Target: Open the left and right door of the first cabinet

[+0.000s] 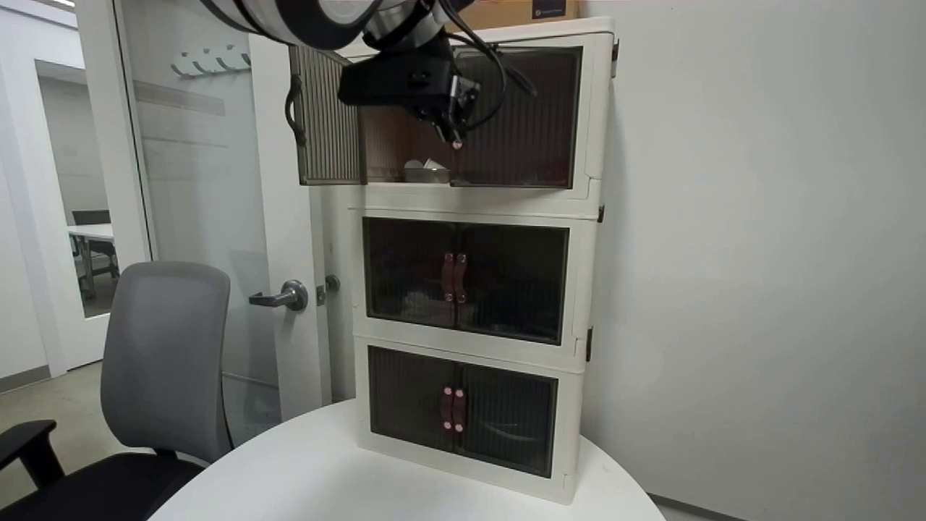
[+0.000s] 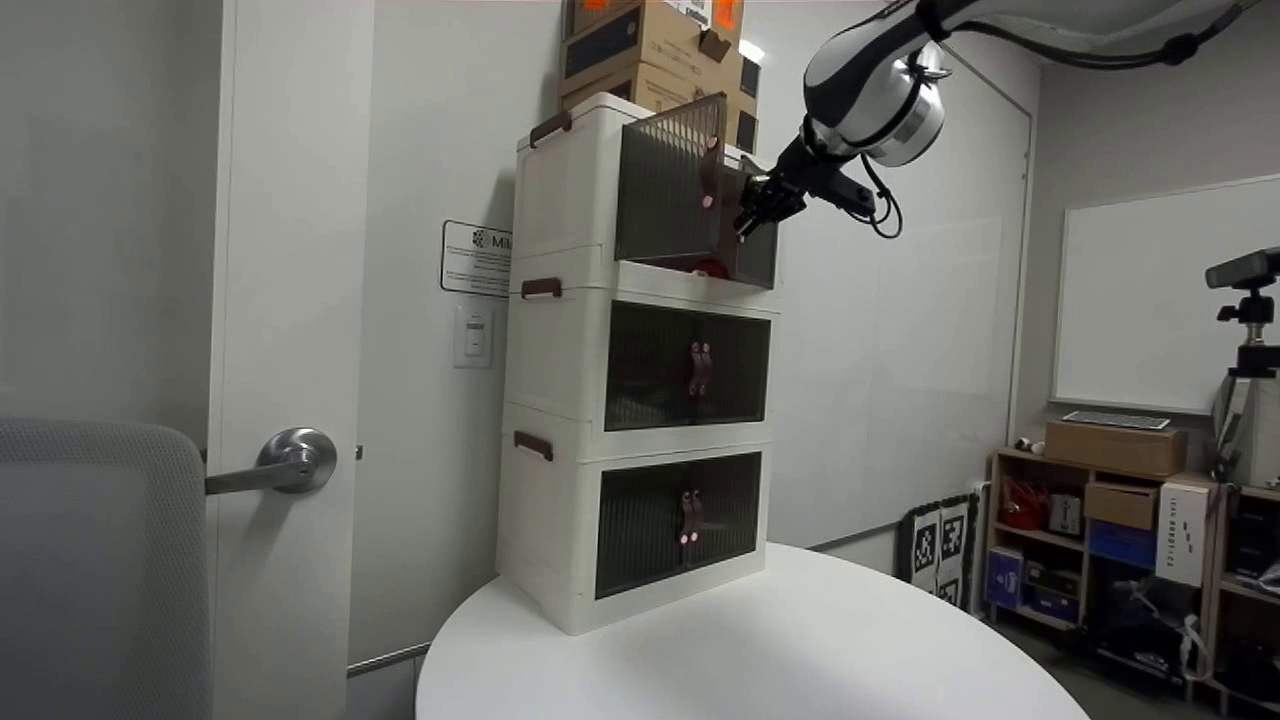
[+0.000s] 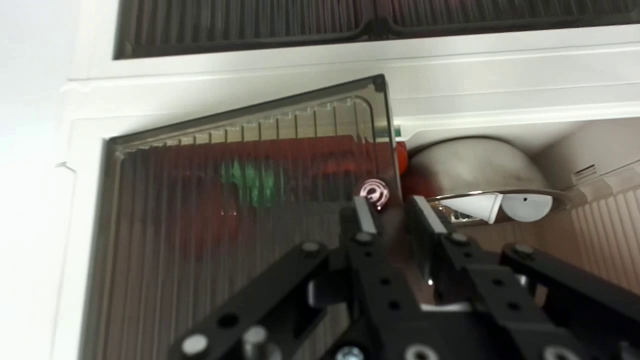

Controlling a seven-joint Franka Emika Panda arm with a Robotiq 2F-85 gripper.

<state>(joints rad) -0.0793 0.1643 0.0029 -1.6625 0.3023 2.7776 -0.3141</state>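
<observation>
Your Robotiq gripper (image 3: pixel 392 212) is hanging at the edge of the right door (image 3: pixel 165 280).
Its fingers (image 3: pixel 365 215) are standing slightly apart by the pink-riveted handle (image 3: pixel 374 192); I cannot tell whether you are gripping it. In an exterior view, that door is standing ajar on the first cabinet (image 1: pixel 597 108), the left door (image 1: pixel 325 130) wide open.

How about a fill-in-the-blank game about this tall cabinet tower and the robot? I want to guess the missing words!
1. The cabinet tower has ___ tiers, one above another.
2. Facing it, the left door of the top tier stands wide ___.
3. The right door, next to the tool, is open ___ (more or less) than the left door.
4. The table under the cabinet tower is coloured ___.

Missing words, in order: three; open; less; white.
</observation>
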